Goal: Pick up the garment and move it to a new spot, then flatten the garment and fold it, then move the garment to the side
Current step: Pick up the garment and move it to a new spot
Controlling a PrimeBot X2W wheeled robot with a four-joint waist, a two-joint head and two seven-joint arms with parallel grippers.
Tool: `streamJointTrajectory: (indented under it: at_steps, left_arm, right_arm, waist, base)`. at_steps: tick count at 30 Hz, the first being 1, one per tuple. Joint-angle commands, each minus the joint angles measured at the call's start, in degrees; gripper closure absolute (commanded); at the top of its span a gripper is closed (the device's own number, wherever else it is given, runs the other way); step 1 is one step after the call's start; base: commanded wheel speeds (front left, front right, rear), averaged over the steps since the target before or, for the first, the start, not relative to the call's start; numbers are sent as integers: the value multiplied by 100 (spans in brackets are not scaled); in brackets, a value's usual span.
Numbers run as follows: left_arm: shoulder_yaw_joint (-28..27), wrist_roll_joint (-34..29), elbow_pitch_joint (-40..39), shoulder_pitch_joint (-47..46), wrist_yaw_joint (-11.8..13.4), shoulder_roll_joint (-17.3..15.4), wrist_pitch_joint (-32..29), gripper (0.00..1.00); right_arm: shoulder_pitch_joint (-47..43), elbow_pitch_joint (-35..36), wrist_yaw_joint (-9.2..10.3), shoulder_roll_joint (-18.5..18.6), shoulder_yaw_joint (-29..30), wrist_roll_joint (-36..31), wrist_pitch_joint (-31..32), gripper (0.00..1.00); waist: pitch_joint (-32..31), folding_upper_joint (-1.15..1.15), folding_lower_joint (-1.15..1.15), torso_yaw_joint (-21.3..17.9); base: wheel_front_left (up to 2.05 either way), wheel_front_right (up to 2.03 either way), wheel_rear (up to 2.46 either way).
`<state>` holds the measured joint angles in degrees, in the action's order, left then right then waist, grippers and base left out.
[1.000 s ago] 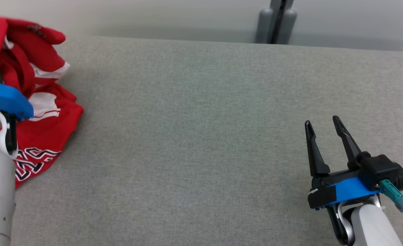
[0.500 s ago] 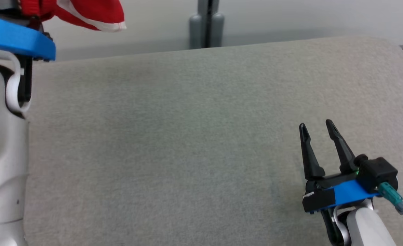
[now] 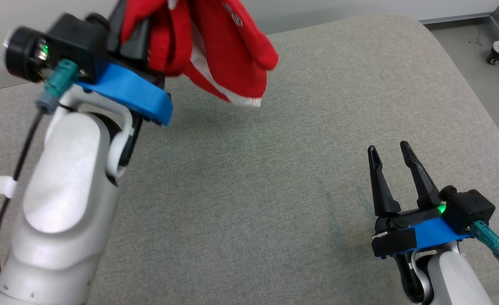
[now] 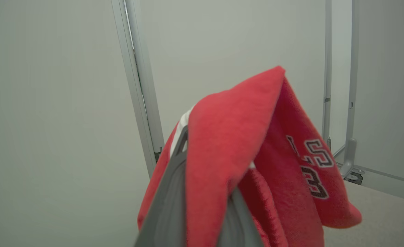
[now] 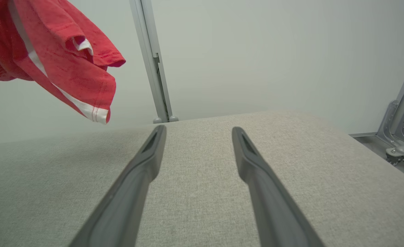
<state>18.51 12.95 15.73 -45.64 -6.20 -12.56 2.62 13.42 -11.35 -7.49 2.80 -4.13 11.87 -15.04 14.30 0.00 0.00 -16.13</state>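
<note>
Two views leave part of the grip hidden.

Head view: the garment (image 3: pixel 224 46) is cut off by the top edge. The fingertips of the left gripper (image 3: pixel 147 40) are buried in its folds, and the picture is blurred there. Its jaws are clamped on the red cloth, which hangs in the air over the far left of the bench (image 3: pixel 249 178), long axis slanting down to the right and white-trimmed hem lowest. The right gripper (image 3: pixel 388 147) sits at the near right, jaws apart and empty.

Left wrist view: the garment (image 4: pixel 222 144) drapes over the left gripper (image 4: pixel 208 164) and covers one fingertip. The jaws are nearly together with cloth pinched between them. The lettering (image 4: pixel 311 161) is partly folded away.

Right wrist view: the right gripper (image 5: pixel 197 130) has its jaws wide apart, touching nothing, above the bench (image 5: pixel 202 192). The garment (image 5: pixel 68 58) hangs at the upper left, cropped by two edges, with its hem corner pointing down and right, off the bench.
</note>
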Motion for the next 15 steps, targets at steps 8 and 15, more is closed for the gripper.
streamJointTrajectory:
  at_steps: [8,15]
  left_arm:
    - [527,97,836,1000,-67,178,312,100]
    - [1078,213,1638,1640,-110,435,587,100]
  right_arm:
    - [69,40,-1,17,40,-31,-21,0]
    - [19,-6,-1,18,74,-137,-22,0]
  waist:
    - [97,0,0,132]
    - [1,0,0,352]
  base:
    - [0,0,0]
    - [0,0,0]
